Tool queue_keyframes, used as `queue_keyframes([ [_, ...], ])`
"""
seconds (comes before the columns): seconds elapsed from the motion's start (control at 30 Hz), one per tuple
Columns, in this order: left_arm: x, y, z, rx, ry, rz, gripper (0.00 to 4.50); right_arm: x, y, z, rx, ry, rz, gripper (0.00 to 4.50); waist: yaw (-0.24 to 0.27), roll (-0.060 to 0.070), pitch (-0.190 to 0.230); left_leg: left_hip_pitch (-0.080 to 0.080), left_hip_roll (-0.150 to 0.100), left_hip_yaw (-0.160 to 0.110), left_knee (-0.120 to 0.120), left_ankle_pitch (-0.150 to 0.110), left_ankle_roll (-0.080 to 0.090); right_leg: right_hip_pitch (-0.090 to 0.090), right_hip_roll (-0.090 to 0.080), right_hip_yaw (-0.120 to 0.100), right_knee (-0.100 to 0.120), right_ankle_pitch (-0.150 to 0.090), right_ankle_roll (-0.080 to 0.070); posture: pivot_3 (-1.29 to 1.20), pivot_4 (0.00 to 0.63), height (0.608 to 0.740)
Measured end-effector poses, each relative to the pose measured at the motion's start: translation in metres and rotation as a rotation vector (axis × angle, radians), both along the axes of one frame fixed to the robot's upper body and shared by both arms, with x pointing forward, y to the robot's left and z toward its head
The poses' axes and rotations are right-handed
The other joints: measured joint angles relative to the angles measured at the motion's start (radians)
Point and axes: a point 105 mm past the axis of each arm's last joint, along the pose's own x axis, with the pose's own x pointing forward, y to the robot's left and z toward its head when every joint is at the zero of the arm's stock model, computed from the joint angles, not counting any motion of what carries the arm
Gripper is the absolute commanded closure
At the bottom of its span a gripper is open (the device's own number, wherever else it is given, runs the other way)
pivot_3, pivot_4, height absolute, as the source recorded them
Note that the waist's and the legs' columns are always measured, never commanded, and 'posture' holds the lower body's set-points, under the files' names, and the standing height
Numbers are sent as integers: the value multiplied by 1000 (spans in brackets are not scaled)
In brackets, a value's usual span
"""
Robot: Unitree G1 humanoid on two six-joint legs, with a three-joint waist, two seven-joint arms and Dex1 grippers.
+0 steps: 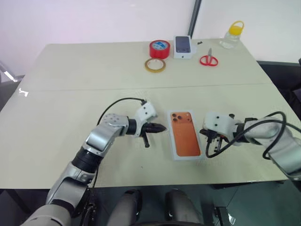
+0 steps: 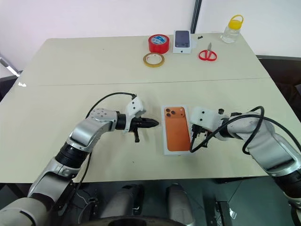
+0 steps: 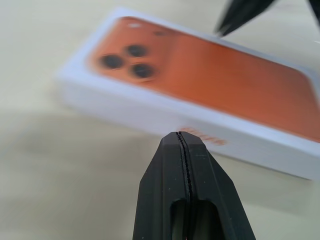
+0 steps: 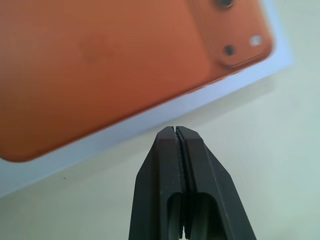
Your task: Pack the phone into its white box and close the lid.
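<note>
Flanking the closed white box [image 1: 185,135] with both jaws shut and empty; the lid is looking seated; pressing down evenly is finishing it.

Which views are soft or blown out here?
Left wrist view: the white rectangular box with the orange phone picture on top is blurred, while the shut left tool is sharp. Right wrist view: the right tool is crisp, the box top slightly soft. Left eye view: hazy, washed out toward the back wall; the beige table has mild glare.
</note>
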Motion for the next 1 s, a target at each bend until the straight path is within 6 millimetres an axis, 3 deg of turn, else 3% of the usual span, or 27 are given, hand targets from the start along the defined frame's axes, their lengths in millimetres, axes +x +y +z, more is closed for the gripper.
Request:
queue_keyframes([
  [0.1,13,2,13,-32,-17,37,4500,-10,4,6,47,17,43,4455,1,0,0,0,0,0,1,0,0,1,0,0,0,0,0,0,150,740],
  [0.23,22,-17,26,-67,-33,11,4500,-25,17,1,99,73,100,4455,4,-1,0,0,0,0,1,0,0,1,0,0,0,0,0,0,150,740],
  [0.47,18,-50,15,-40,-35,-77,4500,-42,28,-22,131,147,96,4455,-4,-1,0,0,0,0,1,0,0,1,0,0,0,0,0,0,150,740],
  [0.6,14,-50,-1,68,-70,-128,4500,-48,32,-26,127,147,86,4455,-2,-1,0,0,0,0,1,0,0,1,0,0,0,0,0,0,150,740],
  [1.0,12,-40,-3,97,-125,-118,4500,-40,31,-23,127,106,68,4455,-4,-1,0,1,0,0,1,0,0,1,0,0,1,0,0,0,150,740],
])
